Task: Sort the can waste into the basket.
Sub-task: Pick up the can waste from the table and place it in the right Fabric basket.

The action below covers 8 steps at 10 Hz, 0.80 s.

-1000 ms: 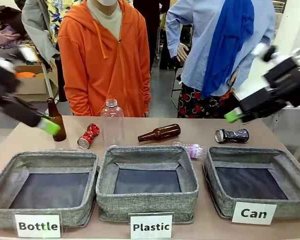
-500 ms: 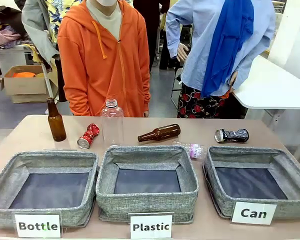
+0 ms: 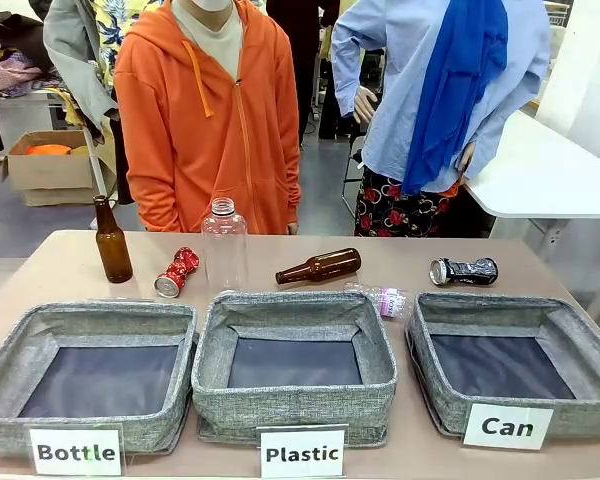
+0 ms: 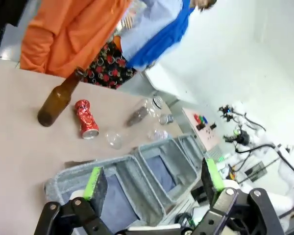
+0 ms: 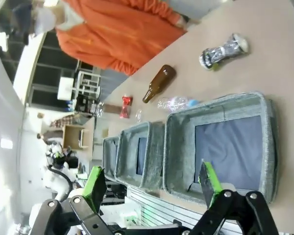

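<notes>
The red can (image 3: 176,272) lies on the table behind the left basket. Far right, the dark can (image 3: 464,271) lies on its side just behind the grey basket (image 3: 580,415) labelled "Can", whose dark inside holds nothing. My left gripper (image 4: 153,179) hangs open high over the table's left end, pointing nearly level, with the red can (image 4: 85,118) in its view. Above the right end my right gripper (image 5: 152,183) is open too, with the "Can" basket (image 5: 215,106) and the dark can (image 5: 224,51) beyond it. Neither gripper holds anything.
Two like baskets, "Bottle" (image 3: 40,325) and "Plastic" (image 3: 295,405), stand left of the "Can" one. A brown bottle (image 3: 111,241) and a clear bottle (image 3: 224,245) stand upright; another brown bottle (image 3: 319,266) and a crushed plastic bottle (image 3: 383,299) lie flat. A person in orange (image 3: 210,120) stands at the far side.
A second ago both arms reached in at the front view's left and right edges; they have since swung away out of that picture. Nothing on the table moved.
</notes>
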Tool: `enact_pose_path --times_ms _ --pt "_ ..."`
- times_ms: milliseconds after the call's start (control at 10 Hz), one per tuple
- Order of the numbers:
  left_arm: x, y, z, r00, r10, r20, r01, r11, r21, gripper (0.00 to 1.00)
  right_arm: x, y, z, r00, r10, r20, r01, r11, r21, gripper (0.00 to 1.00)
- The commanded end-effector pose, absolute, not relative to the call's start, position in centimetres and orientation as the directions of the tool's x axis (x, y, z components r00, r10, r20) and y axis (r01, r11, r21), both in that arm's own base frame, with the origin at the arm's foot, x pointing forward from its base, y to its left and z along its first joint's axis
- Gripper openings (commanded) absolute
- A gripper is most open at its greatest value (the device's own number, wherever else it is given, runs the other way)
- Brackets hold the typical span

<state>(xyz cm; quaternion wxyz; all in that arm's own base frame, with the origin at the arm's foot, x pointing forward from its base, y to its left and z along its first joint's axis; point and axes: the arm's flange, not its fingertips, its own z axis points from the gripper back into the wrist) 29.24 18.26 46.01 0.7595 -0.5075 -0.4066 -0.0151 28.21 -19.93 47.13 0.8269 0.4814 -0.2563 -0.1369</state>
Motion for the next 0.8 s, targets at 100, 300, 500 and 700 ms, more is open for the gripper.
enact_pose_path --times_ms 100,300,500,700 --pt "26.4 10.6 42.7 0.639 0.435 0.634 0.409 0.506 -0.759 1.0 28.2 -19.9 47.1 0.831 -0.473 0.292 -0.02 0.499 0.866 1.0" --pt "30.0 17.9 45.5 0.66 0.42 0.623 0.425 0.475 -0.771 1.0 28.2 -19.9 47.1 0.831 -0.473 0.292 -0.02 0.499 0.866 1.0" --pt "30.0 17.9 45.5 0.66 0.42 0.623 0.425 0.475 -0.771 1.0 28.2 -19.9 47.1 0.831 -0.473 0.292 -0.02 0.499 0.866 1.0" --pt "30.0 17.9 45.5 0.66 0.42 0.623 0.425 0.475 -0.771 1.0 28.2 -19.7 47.0 0.838 -0.478 0.262 0.017 0.503 0.864 1.0"
